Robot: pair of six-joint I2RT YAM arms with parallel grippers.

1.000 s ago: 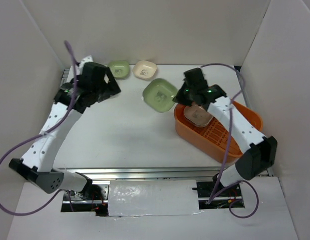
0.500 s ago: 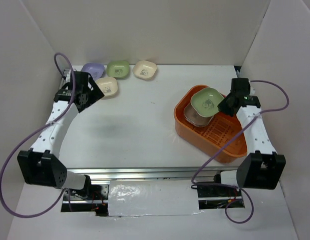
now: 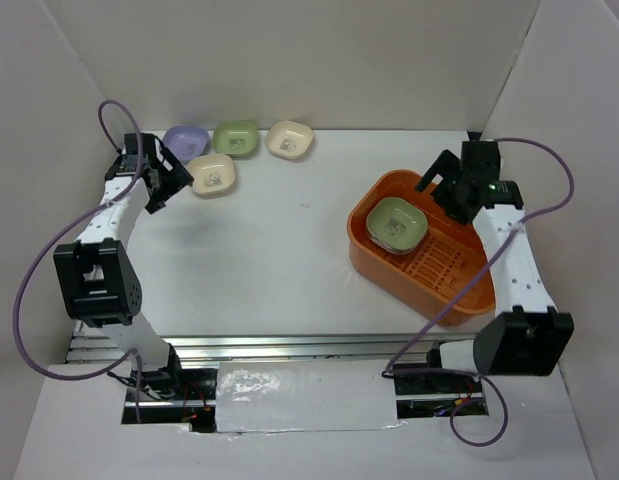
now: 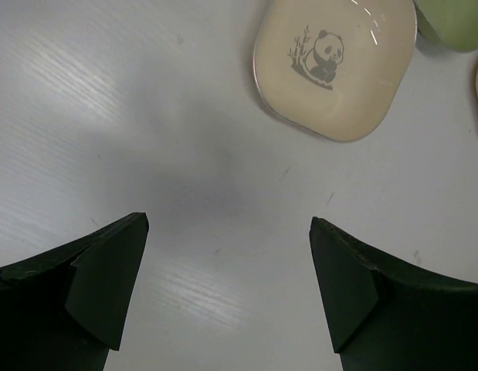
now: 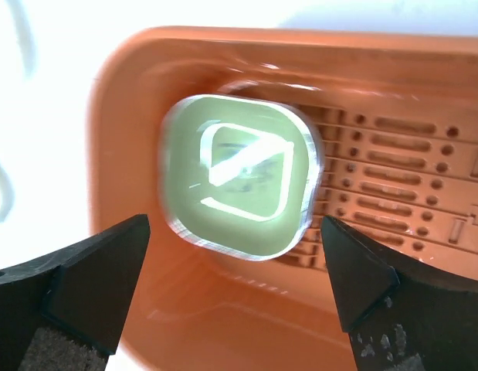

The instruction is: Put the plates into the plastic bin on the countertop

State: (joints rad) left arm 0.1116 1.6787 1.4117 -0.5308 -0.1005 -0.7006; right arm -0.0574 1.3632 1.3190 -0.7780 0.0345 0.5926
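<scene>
Four small rounded-square plates sit on the flat white countertop (image 3: pixel 279 250), huddled at its far left corner. There is a purple dish (image 3: pixel 185 138), a green dish (image 3: pixel 236 138), a cream dish (image 3: pixel 289 140) and, a little nearer us, a pale panda-print dish (image 3: pixel 212 174). They look light, stiff and glossy, so probably slippery. I'd pinch one by the raised rim, one finger inside and one outside.

The left gripper (image 4: pixel 227 226) hangs just short of the panda-print dish, its fingers spread wide with nothing between them.

Over to the right, another green plate (image 3: pixel 395 222) lies inside the large orange plastic bin (image 3: pixel 374 265), at its far-left end, seemingly on top of another dish. The right gripper (image 5: pixel 235 226) hovers above it, jaws wide apart and empty.
</scene>
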